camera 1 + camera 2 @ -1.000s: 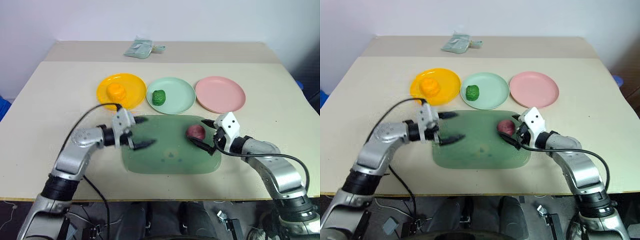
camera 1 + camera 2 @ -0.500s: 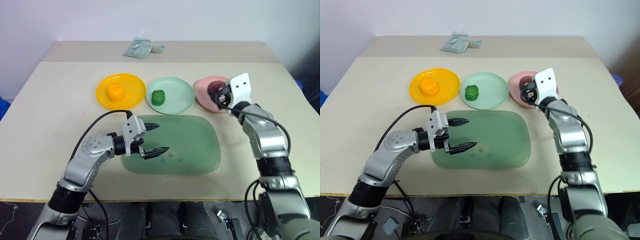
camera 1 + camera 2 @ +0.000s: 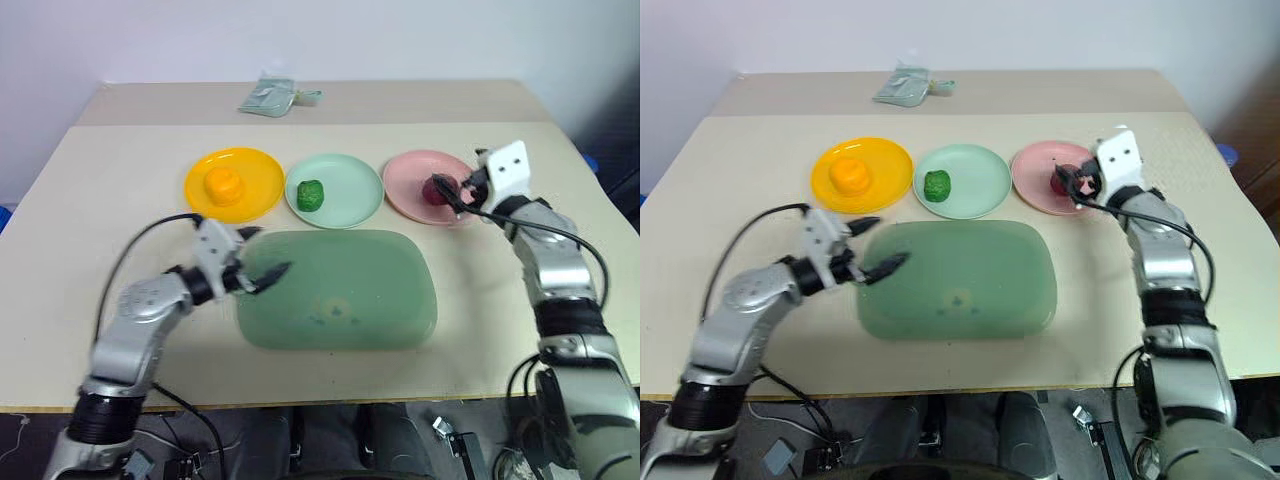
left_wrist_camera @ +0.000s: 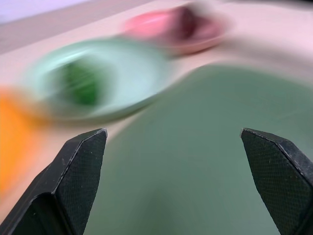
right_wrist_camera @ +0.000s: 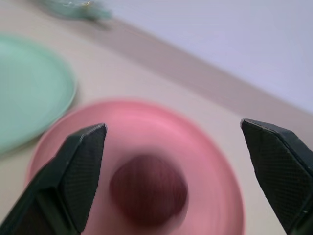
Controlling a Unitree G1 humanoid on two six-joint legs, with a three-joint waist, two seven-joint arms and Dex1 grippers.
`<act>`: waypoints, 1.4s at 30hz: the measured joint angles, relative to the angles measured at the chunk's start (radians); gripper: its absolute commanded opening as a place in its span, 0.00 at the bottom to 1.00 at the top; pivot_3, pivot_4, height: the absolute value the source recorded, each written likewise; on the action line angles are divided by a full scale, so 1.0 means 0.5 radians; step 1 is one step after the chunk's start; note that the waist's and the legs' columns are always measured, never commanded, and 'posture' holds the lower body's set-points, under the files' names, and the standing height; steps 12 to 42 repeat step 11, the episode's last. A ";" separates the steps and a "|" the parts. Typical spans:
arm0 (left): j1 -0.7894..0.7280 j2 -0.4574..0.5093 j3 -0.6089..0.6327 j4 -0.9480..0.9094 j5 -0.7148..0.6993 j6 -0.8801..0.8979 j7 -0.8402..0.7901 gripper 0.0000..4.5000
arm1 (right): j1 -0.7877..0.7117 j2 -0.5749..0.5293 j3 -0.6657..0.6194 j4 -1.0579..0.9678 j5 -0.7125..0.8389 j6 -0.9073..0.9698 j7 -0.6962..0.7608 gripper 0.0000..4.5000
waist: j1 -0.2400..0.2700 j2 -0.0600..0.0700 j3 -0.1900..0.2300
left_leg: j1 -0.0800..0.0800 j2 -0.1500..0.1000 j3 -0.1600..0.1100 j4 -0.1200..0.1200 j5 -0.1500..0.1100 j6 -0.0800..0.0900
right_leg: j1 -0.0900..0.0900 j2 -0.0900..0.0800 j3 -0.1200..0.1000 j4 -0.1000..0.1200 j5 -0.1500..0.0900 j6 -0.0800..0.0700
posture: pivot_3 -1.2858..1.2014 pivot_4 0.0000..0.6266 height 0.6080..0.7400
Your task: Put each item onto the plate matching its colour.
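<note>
Three plates stand in a row across the table. The orange item [image 3: 229, 184] lies on the yellow-orange plate [image 3: 252, 165], the bumpy dark green item [image 3: 310, 194] on the mint green plate [image 3: 350, 180], and the round maroon item [image 3: 434, 190] on the pink plate [image 3: 410, 175]. My right gripper [image 3: 462, 192] is open at the pink plate's right edge, the maroon item [image 5: 148, 189] lying free between and beyond its fingers. My left gripper [image 3: 258, 256] is open and empty at the left edge of the green mat [image 3: 340, 290].
The large translucent green mat lies in front of the plates, mid-table. A small pale green packet [image 3: 266, 95] sits at the far edge of the table. The table's right edge is close behind my right arm.
My right gripper has opened and let the maroon item down onto the pink plate, drawing back to the right. My left gripper has moved a little left, from the mat's left part to its left edge.
</note>
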 measured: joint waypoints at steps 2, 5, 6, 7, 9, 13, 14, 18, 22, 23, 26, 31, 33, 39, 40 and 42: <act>0.074 0.054 0.127 0.057 -0.001 -0.019 0.007 1.00 | 0.213 -0.096 -0.016 -0.154 0.148 0.107 0.260 0.99 | -0.001 0.000 0.000 | 0.000 0.000 0.002 0.002 0.000 0.000 | 0.000 -0.001 0.000 -0.002 0.000 0.000 | 0.52 0.24 1.00; 0.281 0.153 0.351 0.130 -0.004 -0.072 -0.011 1.00 | 0.527 -0.281 -0.054 -0.406 0.340 0.269 0.606 0.99 | -0.002 0.001 0.000 | 0.002 0.001 0.002 0.002 -0.001 0.001 | 0.000 -0.003 0.001 -0.002 0.000 0.000 | 0.52 0.24 1.00; 0.352 0.172 0.423 0.146 -0.007 -0.080 -0.018 1.00 | 0.576 -0.324 -0.078 -0.438 0.375 0.311 0.670 0.99 | -0.005 0.000 0.000 | 0.003 0.001 0.002 0.003 -0.002 0.002 | 0.000 -0.003 0.002 -0.001 0.000 0.000 | 0.52 0.24 1.00; 0.405 0.176 0.467 0.152 -0.015 -0.082 -0.027 1.00 | 0.586 -0.345 -0.100 -0.443 0.385 0.337 0.699 0.99 | -0.007 0.000 0.000 | 0.004 0.001 0.002 0.004 -0.002 0.001 | 0.001 -0.004 0.002 -0.001 0.000 -0.001 | 0.52 0.24 1.00; 0.521 0.178 0.535 0.144 -0.040 -0.088 -0.050 1.00 | 0.574 -0.365 -0.139 -0.444 0.415 0.375 0.723 0.99 | -0.006 0.001 0.000 | 0.004 0.002 0.002 0.004 -0.002 0.001 | 0.000 -0.009 0.003 0.000 0.000 -0.001 | 0.52 0.24 1.00; 0.612 0.176 0.584 0.125 -0.059 -0.085 -0.060 1.00 | 0.538 -0.365 -0.150 -0.438 0.421 0.401 0.739 0.99 | -0.004 0.001 0.000 | 0.003 0.002 0.001 0.003 -0.002 0.000 | -0.003 -0.011 0.004 0.000 0.000 -0.002 | 0.52 0.24 1.00; 0.612 0.176 0.584 0.125 -0.059 -0.085 -0.060 1.00 | 0.538 -0.365 -0.150 -0.438 0.421 0.401 0.739 0.99 | -0.004 0.001 0.000 | 0.003 0.002 0.001 0.003 -0.002 0.000 | -0.003 -0.011 0.004 0.000 0.000 -0.002 | 0.52 0.24 1.00; 0.612 0.176 0.584 0.125 -0.059 -0.085 -0.060 1.00 | 0.538 -0.365 -0.150 -0.438 0.421 0.401 0.739 0.99 | -0.004 0.001 0.000 | 0.003 0.002 0.001 0.003 -0.002 0.000 | -0.003 -0.011 0.004 0.000 0.000 -0.002 | 0.52 0.24 1.00; 0.612 0.176 0.584 0.125 -0.059 -0.085 -0.060 1.00 | 0.538 -0.365 -0.150 -0.438 0.421 0.401 0.739 0.99 | -0.004 0.001 0.000 | 0.003 0.002 0.001 0.003 -0.002 0.000 | -0.003 -0.011 0.004 0.000 0.000 -0.002 | 0.52 0.24 1.00; 0.612 0.176 0.584 0.125 -0.059 -0.085 -0.060 1.00 | 0.538 -0.365 -0.150 -0.438 0.421 0.401 0.739 0.99 | -0.004 0.001 0.000 | 0.003 0.002 0.001 0.003 -0.002 0.000 | -0.003 -0.011 0.004 0.000 0.000 -0.002 | 0.52 0.24 1.00; 0.612 0.176 0.584 0.125 -0.059 -0.085 -0.060 1.00 | 0.538 -0.365 -0.150 -0.438 0.421 0.401 0.739 0.99 | -0.004 0.001 0.000 | 0.003 0.002 0.001 0.003 -0.002 0.000 | -0.003 -0.011 0.004 0.000 0.000 -0.002 | 0.52 0.24 1.00; 0.612 0.176 0.584 0.125 -0.059 -0.085 -0.060 1.00 | 0.538 -0.365 -0.150 -0.438 0.421 0.401 0.739 0.99 | -0.004 0.001 0.000 | 0.003 0.002 0.001 0.003 -0.002 0.000 | -0.003 -0.011 0.004 0.000 0.000 -0.002 | 0.52 0.24 1.00; 0.612 0.176 0.584 0.125 -0.059 -0.085 -0.060 1.00 | 0.538 -0.365 -0.150 -0.438 0.421 0.401 0.739 0.99 | -0.004 0.001 0.000 | 0.003 0.002 0.001 0.003 -0.002 0.000 | -0.003 -0.011 0.004 0.000 0.000 -0.002 | 0.52 0.24 1.00; 0.612 0.176 0.584 0.125 -0.059 -0.085 -0.060 1.00 | 0.538 -0.365 -0.150 -0.438 0.421 0.401 0.739 0.99 | -0.004 0.001 0.000 | 0.003 0.002 0.001 0.003 -0.002 0.000 | -0.003 -0.011 0.004 0.000 0.000 -0.002 | 0.52 0.24 1.00; 0.612 0.176 0.584 0.125 -0.059 -0.085 -0.060 1.00 | 0.538 -0.365 -0.150 -0.438 0.421 0.401 0.739 0.99 | -0.004 0.001 0.000 | 0.003 0.002 0.001 0.003 -0.002 0.000 | -0.003 -0.011 0.004 0.000 0.000 -0.002 | 0.52 0.24 1.00; 0.612 0.176 0.584 0.125 -0.059 -0.085 -0.060 1.00 | 0.538 -0.365 -0.150 -0.438 0.421 0.401 0.739 0.99 | -0.004 0.001 0.000 | 0.003 0.002 0.001 0.003 -0.002 0.000 | -0.003 -0.011 0.004 0.000 0.000 -0.002 | 0.52 0.24 1.00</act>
